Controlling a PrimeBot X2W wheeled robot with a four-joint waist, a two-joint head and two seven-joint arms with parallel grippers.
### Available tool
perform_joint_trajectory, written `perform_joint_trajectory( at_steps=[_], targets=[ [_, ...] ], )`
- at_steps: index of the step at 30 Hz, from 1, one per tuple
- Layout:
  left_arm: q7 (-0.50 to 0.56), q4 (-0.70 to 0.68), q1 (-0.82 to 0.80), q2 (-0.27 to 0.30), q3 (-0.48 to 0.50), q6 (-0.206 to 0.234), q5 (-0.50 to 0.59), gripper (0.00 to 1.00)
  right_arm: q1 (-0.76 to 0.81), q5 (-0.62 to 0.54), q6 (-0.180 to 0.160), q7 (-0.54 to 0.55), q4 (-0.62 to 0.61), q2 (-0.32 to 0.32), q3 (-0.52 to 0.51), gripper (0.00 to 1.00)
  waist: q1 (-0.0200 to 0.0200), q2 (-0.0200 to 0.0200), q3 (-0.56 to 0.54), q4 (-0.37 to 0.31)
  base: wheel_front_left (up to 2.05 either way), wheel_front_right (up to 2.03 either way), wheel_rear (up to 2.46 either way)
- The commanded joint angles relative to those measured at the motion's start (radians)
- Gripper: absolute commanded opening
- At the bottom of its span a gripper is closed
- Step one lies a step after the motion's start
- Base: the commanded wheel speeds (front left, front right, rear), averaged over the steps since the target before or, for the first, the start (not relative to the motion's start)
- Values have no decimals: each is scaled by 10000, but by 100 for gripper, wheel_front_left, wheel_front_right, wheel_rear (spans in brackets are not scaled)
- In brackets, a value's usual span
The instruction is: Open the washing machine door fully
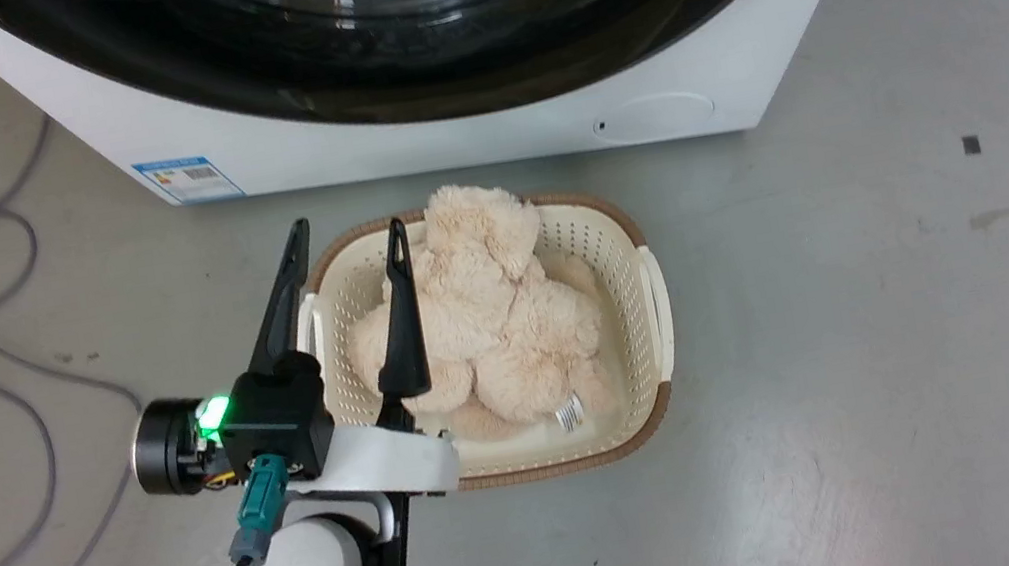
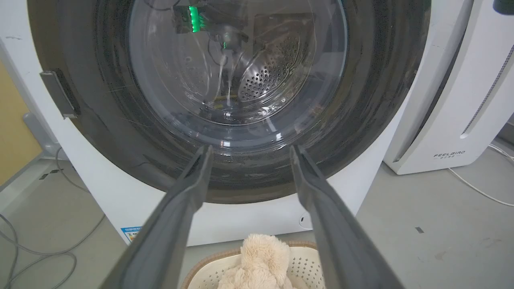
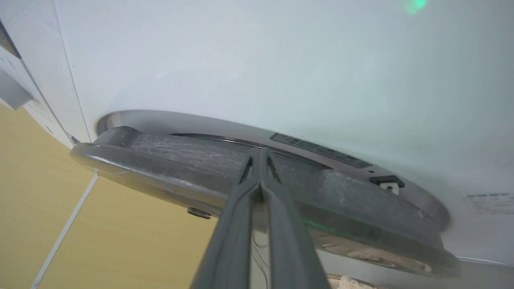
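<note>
Presently the washing machine door point(image 2: 373, 104) stands ajar, with a gap between it and the front of the washing machine point(image 1: 403, 152). Its latch is free.

Your right gripper point(image 3: 261, 151) has its fingers pressed together. The tips are set at the door's dark rim, with nothing visibly caught between them.

- **Finding one:** that rim is glossy and curved. A pull on so thin a purchase is likely to slip off and leave the door shut.
- **Finding two:** your left gripper point(image 1: 349, 225), fingers spread and empty, hangs over the basket point(image 1: 659, 299) that holds the plush toy point(image 1: 491, 326), directly before the glass. A door swinging out would probably strike it, so move that arm aside first.
- **Finding three:** the basket stands near the machine's foot. Whether the door's lower edge clears the toy cannot be judged.
</note>
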Motion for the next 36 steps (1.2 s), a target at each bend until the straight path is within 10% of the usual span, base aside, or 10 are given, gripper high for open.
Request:
perform_joint_trajectory(
  at_steps=[1,36],
  targets=[
    [-115,12,-230,14,-59,85,-89,100,-478,280,7,151,256,32,117,0,-1,0,113,0,0,0,0],
    [-469,711,-163,14,-603,182,-264,100,-72,2081,8,4291,538,-280,1651,0,-1,0,-569,44,0,0,0]
  ],
)
